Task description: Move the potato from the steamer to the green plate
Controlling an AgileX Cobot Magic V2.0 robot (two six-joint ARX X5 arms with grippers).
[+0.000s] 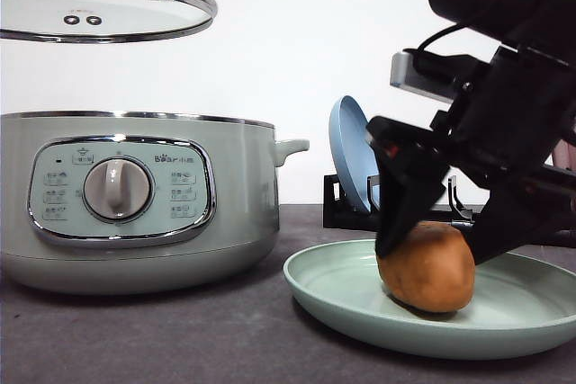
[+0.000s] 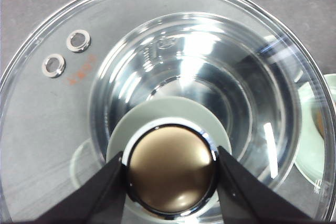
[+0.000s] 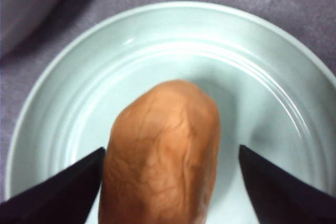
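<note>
Potato [image 1: 427, 267] on the green plate [image 1: 333, 299]: your orange-brown, lumpy, matte-skinned spud rests inside the plate's raised rim, toward its middle, with fine creases across its skin in the right wrist view [image 3: 160, 150]. The pale mint plate [image 3: 63, 87] sits on the dark bench just right of the steamer [image 1: 135, 213] and near the bench's front edge.

Your right gripper [image 1: 441, 240] straddles the potato with its jaws spread wide. In the right wrist view the black fingers [image 3: 58, 187] stand on either side: one lies right against the potato's flank, though you cannot tell whether it touches, while the other stands clear with bare plate between.

Your left gripper [image 2: 170, 174] pinches the lid's knob [image 2: 170, 171], a bronze-toned disc ringed in chrome, its black fingers [image 2: 100, 192] pressed to both sides. The glass lid [image 1: 99, 2] hangs level above the steamer, well apart from its chrome rim. Through the glass, the left wrist view shows the shiny pot interior [image 2: 210, 77] and two small steam vents [image 2: 65, 53].

Behind the green plate, a blue plate [image 1: 353, 159] stands on edge in a black rack [image 1: 346, 209] toward the back of the bench.
</note>
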